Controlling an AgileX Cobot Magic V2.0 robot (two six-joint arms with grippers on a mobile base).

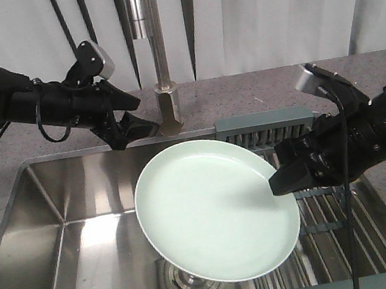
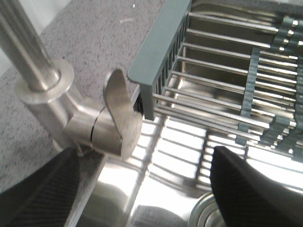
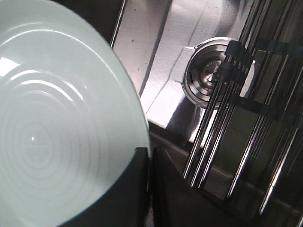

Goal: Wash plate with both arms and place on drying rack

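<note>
The pale mint-green plate hangs tilted over the steel sink, its face toward the front view. My right gripper is shut on its right rim; in the right wrist view the plate fills the left side and the right gripper pinches its edge between two black fingers. My left gripper is open and holds nothing, up at the back left by the faucet base, apart from the plate. In the left wrist view the left gripper frames the faucet lever, rack bars and sink floor. The drying rack lies over the sink's right side, behind and below the plate.
The faucet rises at the back centre; its base and lever are close to my left fingers. The round steel drain sits under the plate, and the drain shows beside the rack bars. The sink wall and speckled counter bound the area.
</note>
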